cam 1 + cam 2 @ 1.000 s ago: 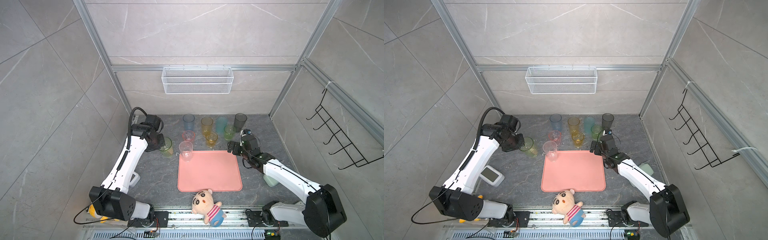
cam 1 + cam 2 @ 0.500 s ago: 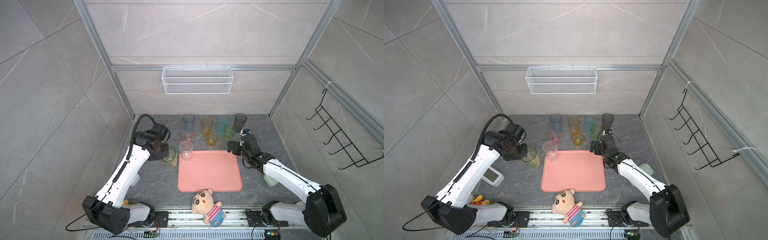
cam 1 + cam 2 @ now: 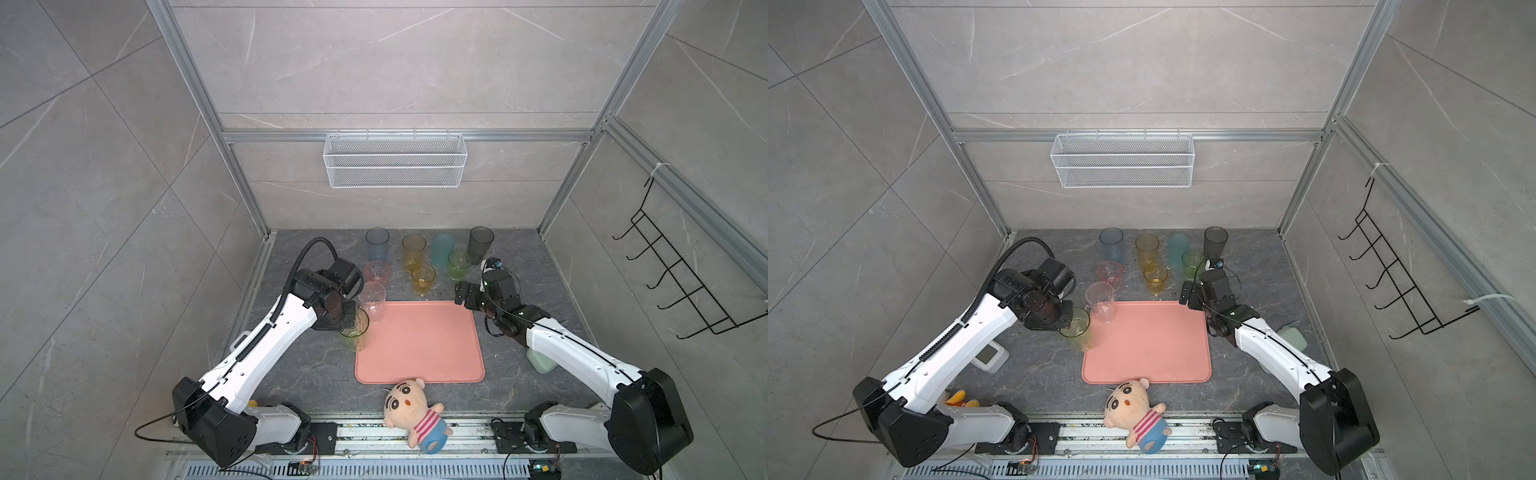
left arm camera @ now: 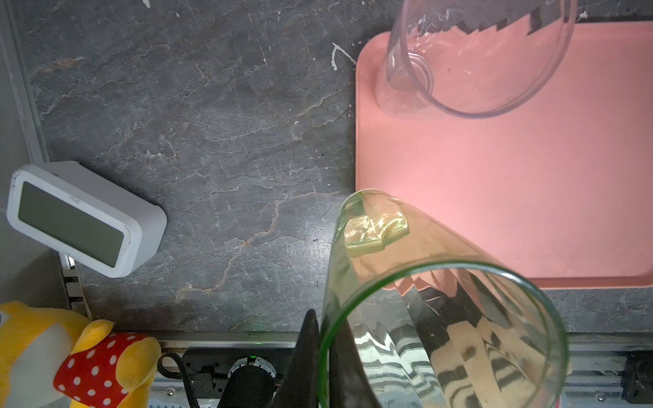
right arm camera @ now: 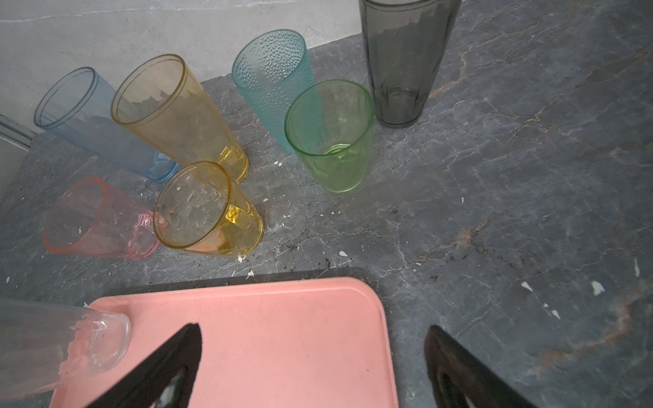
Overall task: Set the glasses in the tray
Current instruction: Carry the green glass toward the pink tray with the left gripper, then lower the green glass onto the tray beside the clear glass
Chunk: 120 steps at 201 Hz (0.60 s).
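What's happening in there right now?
The left pincer is shut on the rim of a tall green glass, holding it at the left edge of the tray. One clear glass already stands in the tray's far left corner. The right pincer is open over the far right corner. Behind the tray stand seven other glasses.

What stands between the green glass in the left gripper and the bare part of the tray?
Nothing visible does. The left gripper holds the green glass at the tray's left edge. The clear glass stands on the tray's far left corner, beside that path; the rest is bare.
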Each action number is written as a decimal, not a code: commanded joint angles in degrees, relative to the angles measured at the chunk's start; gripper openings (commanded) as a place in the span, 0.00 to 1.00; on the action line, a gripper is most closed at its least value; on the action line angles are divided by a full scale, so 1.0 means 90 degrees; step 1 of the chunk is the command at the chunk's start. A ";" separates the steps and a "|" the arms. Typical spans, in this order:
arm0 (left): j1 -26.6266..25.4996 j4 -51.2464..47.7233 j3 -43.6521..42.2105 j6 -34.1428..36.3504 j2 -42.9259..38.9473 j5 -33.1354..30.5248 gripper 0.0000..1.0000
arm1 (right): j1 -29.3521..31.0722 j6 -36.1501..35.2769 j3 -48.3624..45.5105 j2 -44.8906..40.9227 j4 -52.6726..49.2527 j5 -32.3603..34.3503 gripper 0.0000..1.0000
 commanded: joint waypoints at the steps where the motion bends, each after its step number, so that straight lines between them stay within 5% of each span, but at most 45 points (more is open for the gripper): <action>1: -0.0113 0.0395 -0.0075 -0.0204 0.0145 0.0138 0.00 | 0.0043 -0.0130 0.0192 -0.0027 -0.0142 0.0108 0.99; 120: -0.0176 0.1328 -0.0442 -0.0367 0.0869 0.0435 0.00 | 0.0050 -0.0130 0.0211 0.0033 -0.0151 0.0099 0.99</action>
